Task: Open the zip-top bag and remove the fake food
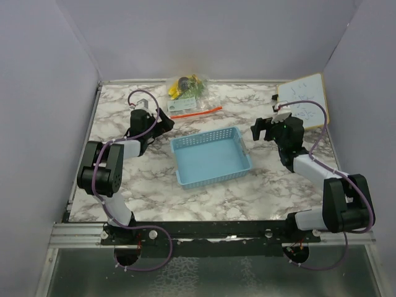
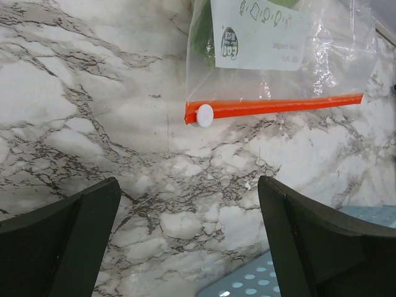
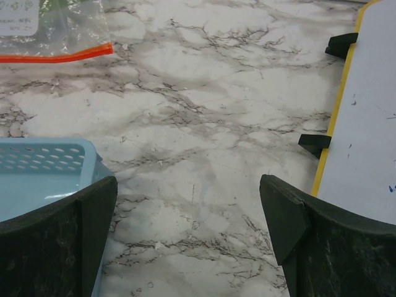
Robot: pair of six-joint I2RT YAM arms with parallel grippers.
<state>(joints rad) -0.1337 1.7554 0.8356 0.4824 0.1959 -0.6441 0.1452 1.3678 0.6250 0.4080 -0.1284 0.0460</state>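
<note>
The clear zip-top bag [image 1: 189, 94] lies flat at the back of the table, its orange-red zip strip [image 1: 195, 112] toward me. Inside it show green, yellow and dark toy food pieces [image 1: 184, 86]. In the left wrist view the bag [image 2: 309, 68] holds a white label, and a white slider [image 2: 205, 115] sits at the strip's left end. My left gripper [image 1: 166, 119] is open and empty, just left of the strip. My right gripper [image 1: 262, 127] is open and empty, right of the basket. The strip's right end [image 3: 59, 56] shows in the right wrist view.
A light-blue mesh basket [image 1: 211, 157] stands at the table's middle, between the arms; its corner shows in both wrist views [image 2: 247, 286] [image 3: 43, 164]. A white board with a yellow edge [image 1: 304, 99] leans at the back right. Grey walls close in on three sides.
</note>
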